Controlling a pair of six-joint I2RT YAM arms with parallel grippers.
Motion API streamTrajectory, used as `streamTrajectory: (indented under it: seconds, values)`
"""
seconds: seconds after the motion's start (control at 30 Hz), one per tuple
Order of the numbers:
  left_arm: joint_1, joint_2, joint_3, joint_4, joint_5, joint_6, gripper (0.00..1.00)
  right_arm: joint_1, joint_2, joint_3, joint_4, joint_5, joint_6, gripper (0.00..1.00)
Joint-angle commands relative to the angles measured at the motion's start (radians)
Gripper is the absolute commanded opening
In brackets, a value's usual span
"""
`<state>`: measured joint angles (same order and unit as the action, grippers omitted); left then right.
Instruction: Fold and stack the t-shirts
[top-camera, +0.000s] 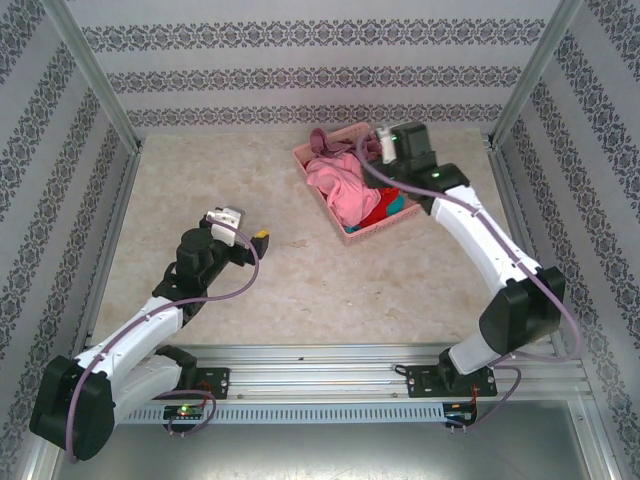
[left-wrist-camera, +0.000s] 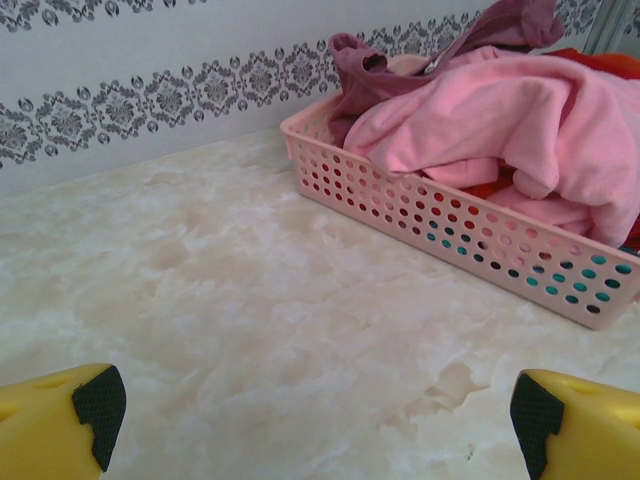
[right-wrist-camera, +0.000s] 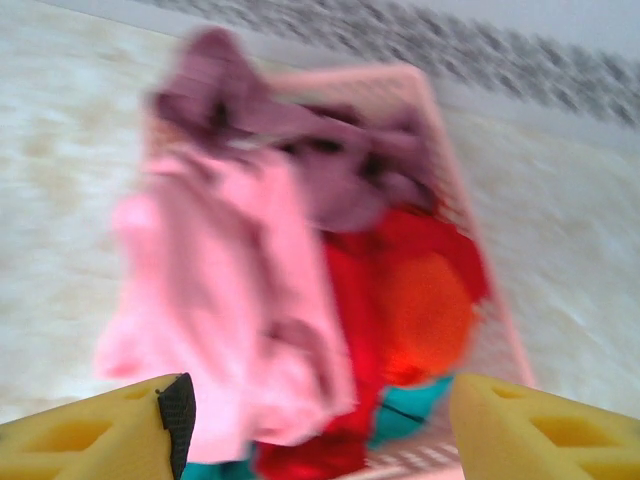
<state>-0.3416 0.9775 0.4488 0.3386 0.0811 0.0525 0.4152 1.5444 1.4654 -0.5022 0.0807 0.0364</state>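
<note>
T-shirts (top-camera: 352, 195) crumpled in heap inside pink lattice basket (left-wrist-camera: 470, 232), far right of table; no clear heading to any. Basket long axis runs far-left to near-right. Count, probably four: one light pink t-shirt (top-camera: 338, 182) on top, one mauve t-shirt (top-camera: 325, 140) at far end, one orange-red t-shirt (right-wrist-camera: 420, 300), one teal t-shirt (right-wrist-camera: 405, 415) at near end.

My right gripper (right-wrist-camera: 315, 420) hovers above heap, jaws apart, empty. My left gripper (left-wrist-camera: 315, 410) well above bare marble-look tabletop (top-camera: 300, 275), jaws wide, empty.

Patterned wallpaper (top-camera: 300, 60) on walls, aluminium posts (top-camera: 95, 75) at corners.

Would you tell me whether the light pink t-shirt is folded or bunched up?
Bunched up, not folded: the light pink t-shirt lies crumpled in the pink basket, draped over its rim.
</note>
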Motion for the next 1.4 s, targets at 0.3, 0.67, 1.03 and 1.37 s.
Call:
streamTrajectory:
  seconds: [0.3, 0.67, 1.03, 1.37]
  values:
    - [-0.015, -0.012, -0.021, 0.067, 0.050, -0.017, 1.00, 0.219, 0.286, 0.067, -0.002, 0.046, 0.109, 0.52]
    - [-0.015, -0.056, -0.068, 0.054, 0.013, -0.008, 1.00, 0.164, 0.523, 0.217, -0.079, 0.039, 0.119, 0.38]
    - [-0.014, -0.044, -0.078, 0.073, 0.018, -0.013, 1.00, 0.075, 0.546, 0.238, -0.114, 0.043, 0.097, 0.00]
    - [-0.015, -0.020, -0.078, 0.100, 0.043, -0.029, 1.00, -0.074, 0.478, 0.187, -0.102, 0.106, 0.108, 0.00]
